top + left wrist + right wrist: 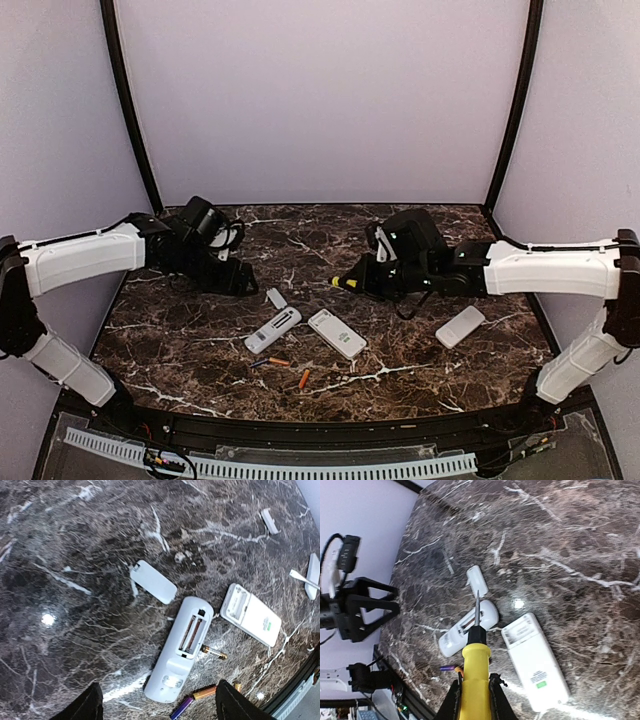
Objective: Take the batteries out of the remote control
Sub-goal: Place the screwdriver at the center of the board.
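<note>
A white remote control (181,655) lies back up with its battery compartment uncovered; whether its two reddish-brown bays hold anything I cannot tell. One battery (213,653) lies against its side. An orange battery (204,693) and a purple one (181,707) lie by its end, seen from above as small cylinders (270,362). My left gripper (159,687) hovers open above the remote, holding nothing. The right gripper (475,700) is shut on a yellow-handled screwdriver (476,665), whose tip points over the remote (468,627).
The loose battery cover (153,581) lies just beyond the open remote. A second white remote (337,333) lies to its right and a third (460,326) further right. Another orange battery (304,379) rests near the table's front edge.
</note>
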Available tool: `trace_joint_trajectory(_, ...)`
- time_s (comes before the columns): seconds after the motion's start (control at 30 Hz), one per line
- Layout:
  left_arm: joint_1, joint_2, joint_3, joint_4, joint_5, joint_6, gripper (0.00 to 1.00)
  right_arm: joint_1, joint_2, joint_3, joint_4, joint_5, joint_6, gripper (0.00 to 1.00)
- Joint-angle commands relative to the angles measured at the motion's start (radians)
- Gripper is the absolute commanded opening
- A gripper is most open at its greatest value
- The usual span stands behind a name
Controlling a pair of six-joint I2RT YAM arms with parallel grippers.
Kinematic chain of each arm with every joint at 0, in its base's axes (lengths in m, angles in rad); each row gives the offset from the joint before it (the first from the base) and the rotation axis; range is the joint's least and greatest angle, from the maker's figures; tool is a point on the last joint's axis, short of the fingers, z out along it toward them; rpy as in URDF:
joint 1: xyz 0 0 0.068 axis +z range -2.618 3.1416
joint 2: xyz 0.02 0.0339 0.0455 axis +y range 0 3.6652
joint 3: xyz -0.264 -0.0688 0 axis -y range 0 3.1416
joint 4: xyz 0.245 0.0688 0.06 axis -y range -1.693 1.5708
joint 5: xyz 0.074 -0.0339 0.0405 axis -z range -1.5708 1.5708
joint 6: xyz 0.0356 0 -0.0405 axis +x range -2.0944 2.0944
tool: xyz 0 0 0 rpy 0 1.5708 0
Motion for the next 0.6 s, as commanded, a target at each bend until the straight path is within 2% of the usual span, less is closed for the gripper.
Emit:
trace_joint_trajectory(0.0, 0.156, -0.085, 0.075, -0.097, 0.073, 0.086, 0.77, -0.050, -0.035, -0.041, -0.135, 0.152, -0.054, 0.00)
trace_joint_trajectory(0.1, 0.291, -0.138, 0.114, -0.098, 0.096, 0.118, 0.80, -0.094, -0.042, -0.099, -0.053, 0.107, -0.074, 0.00)
trace_joint_trajectory(0.23, 0.412, -0.180, 0.112, -0.051, 0.140, 0.123, 0.81, -0.133, 0.000, -0.100, 0.012, 0.085, -0.088, 0.00)
trace_joint_trajectory(0.37, 0.464, -0.207, 0.094, -0.016, 0.099, 0.130, 0.81, -0.137, 0.066, -0.054, 0.019, 0.119, -0.114, 0.00)
trace_joint_trajectory(0.47, 0.467, -0.244, 0.024, 0.088, 0.059, 0.122, 0.81, -0.137, 0.128, -0.021, 0.030, 0.122, -0.124, 0.00)
trace_joint_trajectory(0.57, 0.468, -0.250, -0.003, 0.121, 0.069, 0.113, 0.81, -0.138, 0.174, -0.004, 0.052, 0.122, -0.124, 0.00)
